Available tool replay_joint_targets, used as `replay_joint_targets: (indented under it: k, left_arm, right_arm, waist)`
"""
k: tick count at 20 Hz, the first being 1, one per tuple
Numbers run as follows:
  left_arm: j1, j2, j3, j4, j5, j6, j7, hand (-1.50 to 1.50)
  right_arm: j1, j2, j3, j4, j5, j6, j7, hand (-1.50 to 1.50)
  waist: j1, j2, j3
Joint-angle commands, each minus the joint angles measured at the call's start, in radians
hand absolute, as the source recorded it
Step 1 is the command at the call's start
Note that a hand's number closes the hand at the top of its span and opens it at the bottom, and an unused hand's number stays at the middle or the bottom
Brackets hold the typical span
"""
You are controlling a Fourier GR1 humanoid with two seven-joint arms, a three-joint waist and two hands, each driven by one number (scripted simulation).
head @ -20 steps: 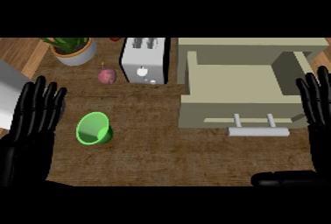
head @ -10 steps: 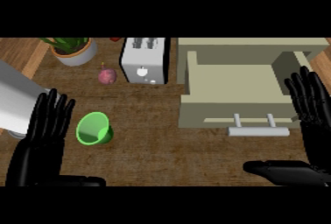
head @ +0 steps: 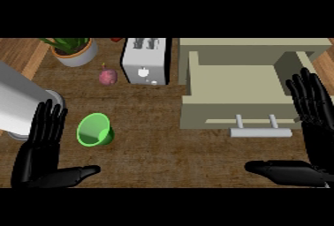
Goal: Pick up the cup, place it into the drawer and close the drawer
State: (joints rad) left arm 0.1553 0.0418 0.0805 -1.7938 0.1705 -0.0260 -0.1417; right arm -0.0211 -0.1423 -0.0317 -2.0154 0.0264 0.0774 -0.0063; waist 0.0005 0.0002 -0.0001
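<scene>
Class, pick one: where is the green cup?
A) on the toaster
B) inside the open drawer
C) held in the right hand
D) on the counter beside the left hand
D: the green cup sits on the counter just right of the open left hand, and the open drawer has no cup in it.

One cup [head: 95,129], one drawer [head: 225,117], one toaster [head: 145,62], one potted plant [head: 73,50], one purple vegetable [head: 108,76].

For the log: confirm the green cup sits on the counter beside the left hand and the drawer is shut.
Wrong on the drawer: the head view shows it open. The green cup does sit on the counter beside the left hand.
</scene>
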Motion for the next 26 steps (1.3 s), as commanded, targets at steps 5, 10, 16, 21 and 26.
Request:
replay_joint_targets:
  k: [5,10,16,21,26]
  left_arm:
    - [-0.027,0.001,0.062,0.303,-0.067,0.016,-0.179,-1.50]
    - [-0.125,0.057,0.137,0.542,-0.050,-0.023,-0.277,-1.50]
    - [-0.201,0.088,0.182,0.779,-0.032,-0.073,-0.410,-1.50]
    - [-0.252,0.144,0.224,0.962,-0.038,-0.107,-0.562,-1.50]
    - [-0.323,0.144,0.236,1.181,-0.037,-0.142,-0.736,-1.50]
  right_arm:
    - [-0.074,-0.008,-0.038,0.038,-0.011,0.004,0.025,-1.50]
    - [0.036,0.013,0.003,-0.042,0.000,0.033,0.011,-1.50]
    - [-0.013,-0.003,-0.054,-0.016,-0.036,0.049,0.028,-1.50]
    - [-0.048,-0.009,-0.070,0.037,-0.038,0.064,0.011,-1.50]
    - [-0.075,0.006,-0.063,0.068,-0.019,0.053,0.005,-1.50]
  waist:
    - [0.000,0.001,0.000]
    - [-0.006,0.000,0.000]
    - [-0.005,0.000,0.000]
    - [-0.004,0.001,0.000]
    - [-0.004,0.001,0.000]
